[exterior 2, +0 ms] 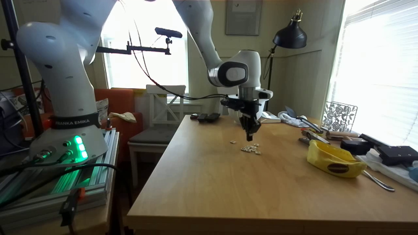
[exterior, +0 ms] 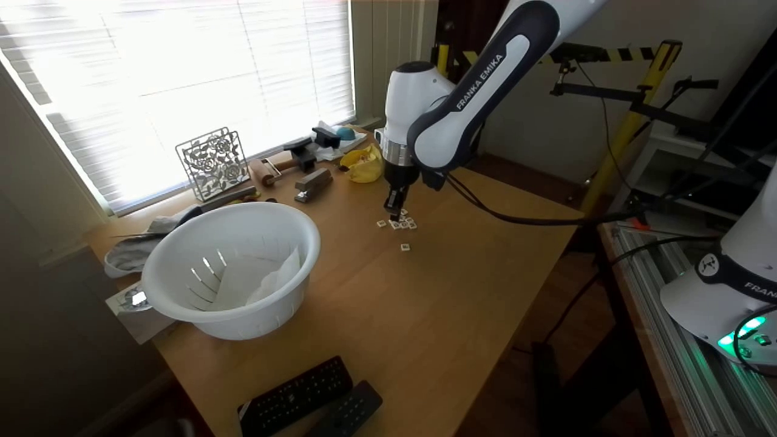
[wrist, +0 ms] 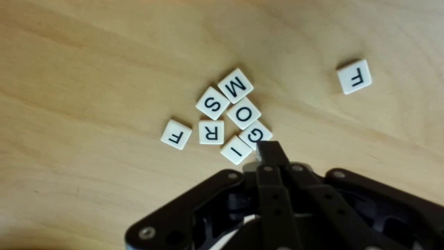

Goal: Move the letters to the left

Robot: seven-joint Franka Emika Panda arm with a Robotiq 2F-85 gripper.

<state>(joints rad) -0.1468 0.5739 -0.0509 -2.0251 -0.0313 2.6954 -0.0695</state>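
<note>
Letters (wrist: 244,113) are clustered mid-frame in the wrist view, a lone F (wrist: 354,76) at upper right, and if swept by the gripper (wrist: 272,152), clenched on nothing at lower centre, some could be missed or scattered, as its front is narrow.

Letters (wrist: 244,113) and bowl (exterior: 261,323) look smooth plastic, the table (exterior: 376,315) satiny wood, the rack (exterior: 214,162) metal.

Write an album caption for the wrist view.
Scattered letter tiles on a tabletop, the closed gripper near the G.
</note>
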